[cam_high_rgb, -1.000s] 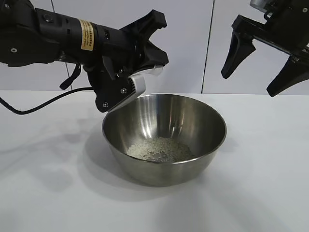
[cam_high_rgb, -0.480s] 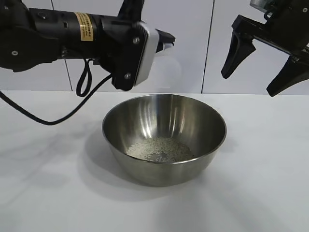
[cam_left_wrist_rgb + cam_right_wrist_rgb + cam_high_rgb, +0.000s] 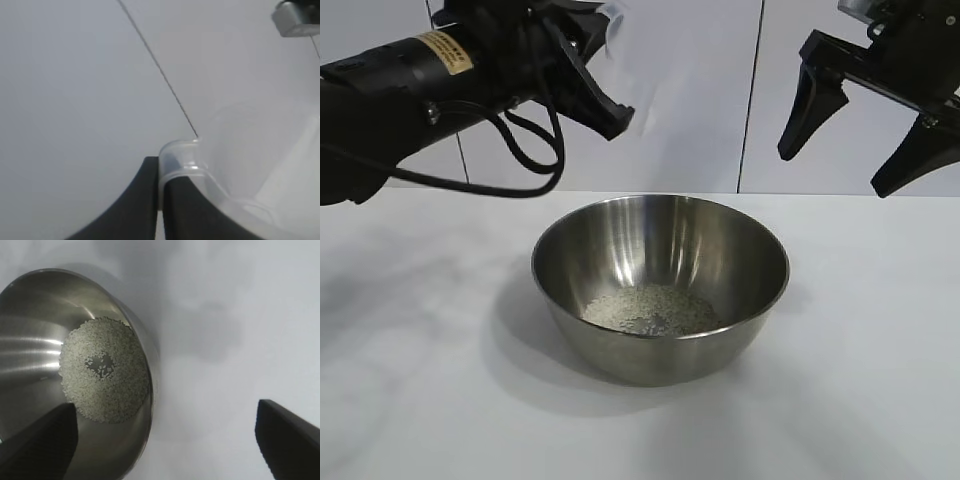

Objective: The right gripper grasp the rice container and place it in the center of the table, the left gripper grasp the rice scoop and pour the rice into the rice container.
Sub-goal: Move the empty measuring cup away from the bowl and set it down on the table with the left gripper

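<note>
- Facing the arms, the exterior camera showed the black, yellow-labelled left gripper [image 3: 595, 65] raised beside the shiny round steel bowl [image 3: 660, 285] on the white table [image 3: 420, 350].
- Only its wrist camera revealed the fingers [image 3: 145, 200] pinching the translucent plastic cup [image 3: 210, 185].
- The right wrist camera alone showed a bare spot in the white rice [image 3: 102, 370]; the black right gripper [image 3: 860, 130] hung wide apart.

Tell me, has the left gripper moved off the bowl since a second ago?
Yes. The left gripper, shut on the rice scoop, has lifted up and leftward away from the rice container rim, which stayed put.

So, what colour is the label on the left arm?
Yellow, with dark print on the label; it shows best in the exterior view.
</note>
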Controlling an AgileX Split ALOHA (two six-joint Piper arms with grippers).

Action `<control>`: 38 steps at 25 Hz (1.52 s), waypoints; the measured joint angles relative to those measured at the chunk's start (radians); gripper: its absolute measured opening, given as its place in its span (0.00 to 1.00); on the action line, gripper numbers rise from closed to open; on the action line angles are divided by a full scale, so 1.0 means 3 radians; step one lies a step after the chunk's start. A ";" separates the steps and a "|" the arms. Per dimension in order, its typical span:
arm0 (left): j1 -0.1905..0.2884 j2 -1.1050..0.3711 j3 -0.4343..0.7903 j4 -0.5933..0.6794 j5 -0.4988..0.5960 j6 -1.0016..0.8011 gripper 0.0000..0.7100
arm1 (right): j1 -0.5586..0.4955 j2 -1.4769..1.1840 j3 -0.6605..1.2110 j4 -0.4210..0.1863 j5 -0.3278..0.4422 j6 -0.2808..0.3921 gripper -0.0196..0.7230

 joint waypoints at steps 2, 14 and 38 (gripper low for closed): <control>0.0015 -0.0057 0.0058 -0.0387 -0.0032 -0.0146 0.01 | 0.0000 0.0000 0.0000 0.0000 -0.0027 0.0000 0.92; 0.0861 -0.0100 0.1145 0.0023 -0.0131 -0.1006 0.01 | 0.0000 0.0000 0.0000 0.0078 -0.0086 0.0000 0.92; 0.1260 0.0979 0.0635 0.0684 -0.0191 -0.0955 0.01 | 0.0000 0.0000 0.0000 0.0082 -0.0138 0.0000 0.92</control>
